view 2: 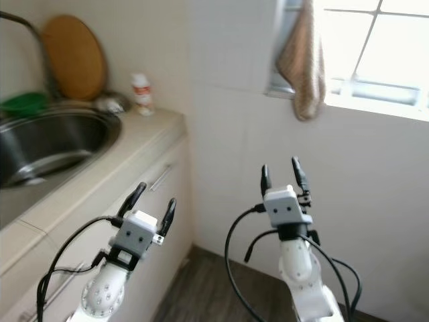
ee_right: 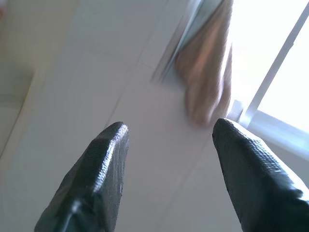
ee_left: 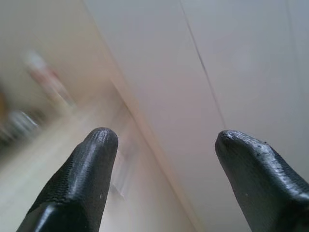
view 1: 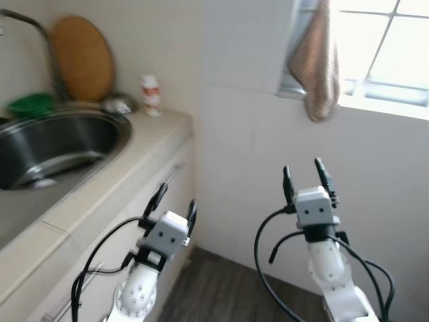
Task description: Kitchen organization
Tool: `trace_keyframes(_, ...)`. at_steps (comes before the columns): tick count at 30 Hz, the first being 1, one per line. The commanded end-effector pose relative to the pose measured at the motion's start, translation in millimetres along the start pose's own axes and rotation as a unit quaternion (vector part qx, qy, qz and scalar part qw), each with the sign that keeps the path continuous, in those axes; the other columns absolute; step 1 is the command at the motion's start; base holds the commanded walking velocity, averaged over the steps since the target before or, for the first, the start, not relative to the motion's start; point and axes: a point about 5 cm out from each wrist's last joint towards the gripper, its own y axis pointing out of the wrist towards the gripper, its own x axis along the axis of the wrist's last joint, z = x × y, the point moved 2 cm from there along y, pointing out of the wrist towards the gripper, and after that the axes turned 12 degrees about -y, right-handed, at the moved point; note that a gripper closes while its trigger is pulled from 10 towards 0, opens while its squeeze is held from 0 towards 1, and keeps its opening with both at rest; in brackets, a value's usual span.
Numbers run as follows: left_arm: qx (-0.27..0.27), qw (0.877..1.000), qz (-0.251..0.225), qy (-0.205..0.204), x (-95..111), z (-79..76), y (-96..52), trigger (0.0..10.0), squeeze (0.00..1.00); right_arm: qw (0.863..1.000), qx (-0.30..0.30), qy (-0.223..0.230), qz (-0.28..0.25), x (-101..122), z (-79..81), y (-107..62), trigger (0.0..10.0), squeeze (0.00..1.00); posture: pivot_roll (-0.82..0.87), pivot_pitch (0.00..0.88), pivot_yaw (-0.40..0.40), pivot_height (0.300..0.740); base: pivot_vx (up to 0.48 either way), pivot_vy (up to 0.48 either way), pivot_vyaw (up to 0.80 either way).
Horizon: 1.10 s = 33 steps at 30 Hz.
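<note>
head stereo downward; wrist views wallward

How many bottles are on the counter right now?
1: a small white bottle with a red label stands at the counter's far end by the wall, right of the round wooden board. Others may be hidden.

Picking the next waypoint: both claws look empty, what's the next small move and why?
Probably turn left toward the counter. Both the left claw and right claw are open, hold nothing and face a bare tiled wall. The things worth organizing, the small bottle, the cutting board and the items by the sink, all sit off to the robot's left.
</note>
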Motion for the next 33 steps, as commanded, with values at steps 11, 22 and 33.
trace_keyframes(11, 0.042, 0.980, 0.177, -0.075, -69, -8.2, -49.7, 10.0, 0.00, 0.938, 0.275, -0.056, 0.205, -74, 62.7, -84.9, 10.0, 0.00, -0.04, 0.000, 0.007, 0.740, 0.000, 0.000, -0.64)
trace_keyframes(22, 0.042, 0.980, 0.179, -0.081, -73, -2.4, -38.7, 10.0, 0.00, 0.936, 0.273, -0.034, 0.220, -78, 67.4, -78.2, 10.0, 0.00, -0.04, 0.000, 0.016, 0.740, 0.000, 0.000, -0.72)
trace_keyframes(33, 0.040, 0.980, 0.179, -0.077, -74, -1.8, -36.5, 10.0, 0.00, 0.933, 0.283, -0.037, 0.219, -78, 70.9, -77.8, 10.0, 0.00, -0.04, 0.000, 0.020, 0.740, 0.000, 0.000, -0.76)
